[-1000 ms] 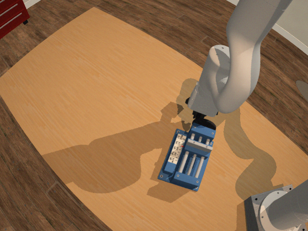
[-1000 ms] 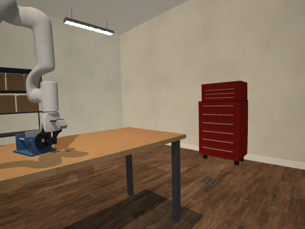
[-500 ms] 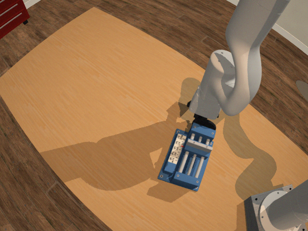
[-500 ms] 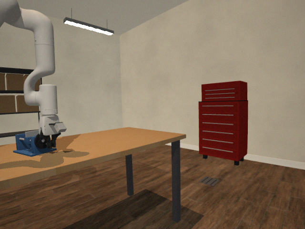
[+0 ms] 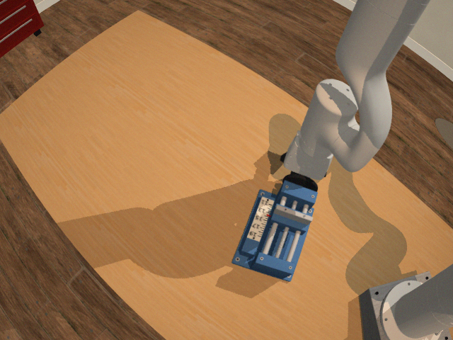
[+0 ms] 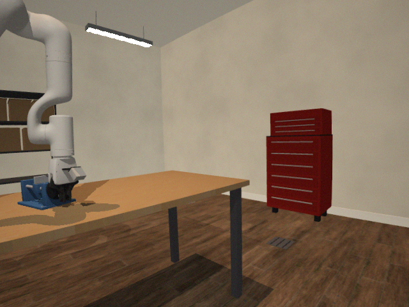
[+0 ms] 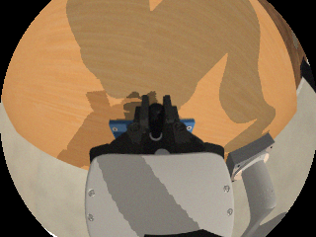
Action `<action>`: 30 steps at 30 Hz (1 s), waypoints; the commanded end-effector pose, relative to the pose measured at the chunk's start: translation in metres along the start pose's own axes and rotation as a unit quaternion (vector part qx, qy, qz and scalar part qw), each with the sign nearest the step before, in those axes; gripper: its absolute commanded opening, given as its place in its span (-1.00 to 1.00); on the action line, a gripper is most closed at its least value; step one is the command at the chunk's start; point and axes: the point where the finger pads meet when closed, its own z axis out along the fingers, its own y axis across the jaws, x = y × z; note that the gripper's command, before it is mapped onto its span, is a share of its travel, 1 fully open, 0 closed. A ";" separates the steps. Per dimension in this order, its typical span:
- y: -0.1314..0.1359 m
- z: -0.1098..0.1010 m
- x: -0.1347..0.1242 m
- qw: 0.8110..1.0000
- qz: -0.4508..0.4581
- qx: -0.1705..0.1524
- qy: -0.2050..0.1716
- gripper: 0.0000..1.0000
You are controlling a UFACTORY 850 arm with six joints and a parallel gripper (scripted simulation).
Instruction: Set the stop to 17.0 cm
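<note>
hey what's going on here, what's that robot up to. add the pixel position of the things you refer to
The robot's claw (image 6: 64, 199) (image 7: 155, 104) is closed on the black handle (image 7: 156, 118) of the handwheel (image 5: 300, 181) (image 6: 52, 191), at the end of a blue sliding-stop fixture (image 5: 273, 268) (image 6: 29, 203). It looks to be setting the stop (image 5: 293, 214) (image 6: 40, 179) to 17 cm. The red pointer (image 5: 268, 215) sits short of the 17 mark, so the stop isn't there yet, and the handwheel hasn't been let go.

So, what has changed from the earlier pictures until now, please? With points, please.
The gripper (image 5: 298, 172) (image 6: 66, 199) (image 7: 155, 104) has come down and moved in toward the handwheel (image 5: 300, 181) (image 6: 52, 190), covering more of it in the exterior view. Its fingers now flank a dark handle (image 7: 156, 118); I cannot tell if they grip it. The stop (image 5: 294, 214) (image 6: 41, 179), its red pointer (image 5: 268, 215) and the blue base (image 5: 244, 258) (image 6: 31, 204) show no visible shift.
</note>
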 end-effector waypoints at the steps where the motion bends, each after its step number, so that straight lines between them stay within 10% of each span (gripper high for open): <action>1: 0.006 0.001 0.000 1.000 0.000 0.006 0.005 -0.88; 30: 0.037 -0.039 0.000 1.000 0.000 0.006 0.005 -0.88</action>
